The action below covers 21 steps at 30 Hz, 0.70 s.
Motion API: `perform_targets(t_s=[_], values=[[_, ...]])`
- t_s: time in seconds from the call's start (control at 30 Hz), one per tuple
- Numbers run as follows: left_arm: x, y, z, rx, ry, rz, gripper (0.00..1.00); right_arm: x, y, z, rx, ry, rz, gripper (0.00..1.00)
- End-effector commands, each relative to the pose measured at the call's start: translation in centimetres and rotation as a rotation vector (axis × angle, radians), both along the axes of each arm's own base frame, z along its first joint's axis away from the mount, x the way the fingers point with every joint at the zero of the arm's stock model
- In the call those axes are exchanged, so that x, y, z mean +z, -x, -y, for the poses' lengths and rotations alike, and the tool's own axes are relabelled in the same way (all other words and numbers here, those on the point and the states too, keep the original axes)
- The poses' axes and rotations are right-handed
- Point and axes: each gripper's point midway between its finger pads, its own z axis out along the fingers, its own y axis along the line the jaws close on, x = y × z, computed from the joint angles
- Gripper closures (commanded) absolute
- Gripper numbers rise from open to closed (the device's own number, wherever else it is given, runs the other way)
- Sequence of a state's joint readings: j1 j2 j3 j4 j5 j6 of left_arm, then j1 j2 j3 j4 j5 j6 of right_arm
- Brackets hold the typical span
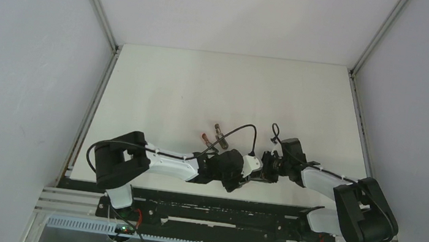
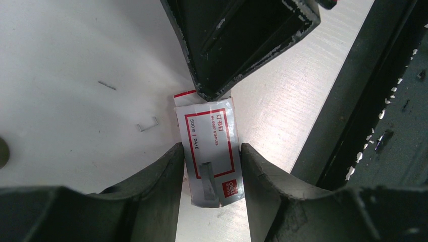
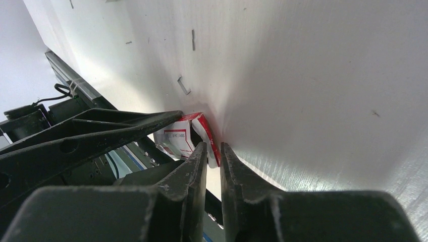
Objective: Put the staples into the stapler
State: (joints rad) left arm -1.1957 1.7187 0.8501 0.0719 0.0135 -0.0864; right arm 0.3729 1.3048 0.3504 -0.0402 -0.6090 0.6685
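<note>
Slim pink-red stapler (image 1: pixel 217 132) with a dark metallic end lies flat near the middle of the table (image 1: pixel 173 85), dark end toward 4 o'clock.

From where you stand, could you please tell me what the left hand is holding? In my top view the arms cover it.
Observer: The left hand is closed on a white-and-red labelled staple box, with one finger along each long side.
Operator: Thank you. What is the right hand doing?
Observer: The right hand is nearly shut, with the box's red-edged end flap between its fingertips.
Operator: Is anything loose close by?
Observer: Yes, a few staples lie on the table near the box.
</note>
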Motion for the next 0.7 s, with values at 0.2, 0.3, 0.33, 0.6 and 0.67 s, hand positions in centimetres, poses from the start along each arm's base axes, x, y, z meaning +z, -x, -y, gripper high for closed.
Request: perform_targets(t_s=[0.2,0.3,0.33,0.6,0.67], values=[[0.2,0.2,-0.4,-0.014,-0.006,0.012,0.51,0.5,0.2,-0.8,0.057,-0.025,0.038,0.96],[0.1,0.1,-0.5,-0.016,-0.012,0.015,0.51,0.3,0.1,-0.6,0.059,-0.011,0.045,1.0],[0.1,0.1,-0.5,-0.016,-0.014,0.016,0.51,0.3,0.0,-0.5,0.058,-0.006,0.049,1.0],[-0.1,0.0,-0.9,-0.019,-0.033,0.029,0.54,0.4,-1.3,1.2,0.019,0.054,0.112,1.0],[-0.1,0.0,-0.9,-0.022,-0.036,0.03,0.54,0.3,-1.5,1.9,0.004,0.064,0.113,1.0]])
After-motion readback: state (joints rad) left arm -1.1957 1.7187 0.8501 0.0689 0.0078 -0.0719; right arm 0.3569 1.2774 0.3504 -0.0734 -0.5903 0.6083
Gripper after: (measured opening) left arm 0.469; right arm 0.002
